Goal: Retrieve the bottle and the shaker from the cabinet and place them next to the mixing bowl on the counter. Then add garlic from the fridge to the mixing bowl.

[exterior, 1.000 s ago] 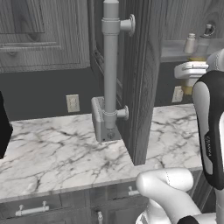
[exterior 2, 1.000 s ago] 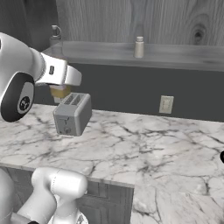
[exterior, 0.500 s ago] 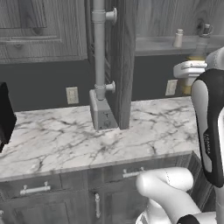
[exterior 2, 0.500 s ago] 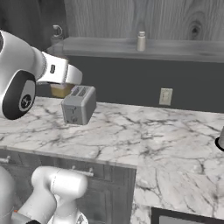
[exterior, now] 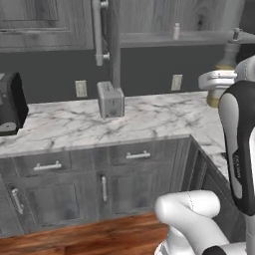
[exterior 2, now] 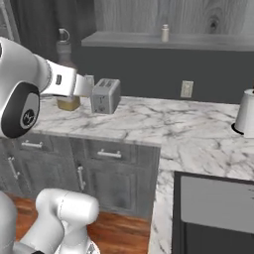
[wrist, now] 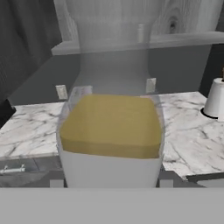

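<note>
Marble counter (exterior: 149,117), white with grey veining, runs along the back wall and turns toward the near right. Grey drawers and cabinet doors (exterior: 102,187) below it.

On it: silver toaster (exterior: 110,99), far side, near the wall. Black appliance (exterior: 11,103) at far left end, partly cut off. White cylindrical item (exterior 2: 246,112) at far right.

Open shelf (exterior 2: 168,40) above the counter carries a small shaker (exterior 2: 165,33), upright.

Wood floor (exterior: 74,239) below.

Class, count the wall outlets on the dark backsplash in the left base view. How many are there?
2. One outlet is left of the toaster; the other outlet is right of it, below the shelf. The arm may hide more.
</note>
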